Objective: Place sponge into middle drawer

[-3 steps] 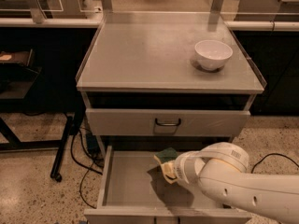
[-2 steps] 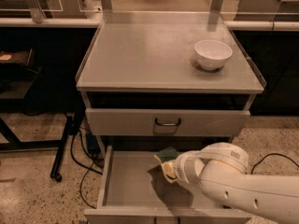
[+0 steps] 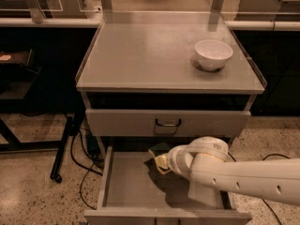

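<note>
The sponge [image 3: 160, 152], pale yellow foam with a dark green face, is at the tip of my gripper [image 3: 161, 161], just above the back of the open middle drawer [image 3: 136, 182]. My white arm reaches in from the lower right and covers the drawer's right part. The gripper itself is mostly hidden behind the wrist and the sponge. The drawer is pulled out, with a smooth grey floor and low walls. Above it is the upper drawer front with a dark curved handle [image 3: 168, 123], closed.
A white bowl [image 3: 213, 54] stands on the cabinet top at the right. Black cables [image 3: 86, 163] and a dark stand leg [image 3: 63, 149] lie on the speckled floor left of the cabinet. Benches run behind.
</note>
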Robot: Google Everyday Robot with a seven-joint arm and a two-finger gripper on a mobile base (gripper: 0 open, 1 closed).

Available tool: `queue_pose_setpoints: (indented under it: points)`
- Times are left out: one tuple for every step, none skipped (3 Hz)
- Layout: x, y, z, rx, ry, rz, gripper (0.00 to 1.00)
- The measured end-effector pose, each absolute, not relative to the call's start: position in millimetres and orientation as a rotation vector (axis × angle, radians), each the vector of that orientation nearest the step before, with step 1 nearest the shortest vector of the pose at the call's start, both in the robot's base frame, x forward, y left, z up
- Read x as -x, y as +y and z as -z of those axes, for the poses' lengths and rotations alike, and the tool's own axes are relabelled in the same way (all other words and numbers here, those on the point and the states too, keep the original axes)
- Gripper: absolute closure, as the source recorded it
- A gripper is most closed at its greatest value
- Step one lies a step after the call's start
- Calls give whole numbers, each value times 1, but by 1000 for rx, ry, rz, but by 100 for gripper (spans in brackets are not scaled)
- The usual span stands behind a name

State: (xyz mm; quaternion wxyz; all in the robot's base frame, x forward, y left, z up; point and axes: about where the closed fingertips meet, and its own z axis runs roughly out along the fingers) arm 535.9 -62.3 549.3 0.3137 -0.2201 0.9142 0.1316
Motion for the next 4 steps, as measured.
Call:
queue_pose_setpoints:
  points:
    - [-535,-65,-542,570,2425,-347,100]
    - [-531,-78,-509,523,2488,-344,100]
    - [-521,-93,-476,469,2551,-340,100]
    - [-480,-104,-437,452,2646,-343,100]
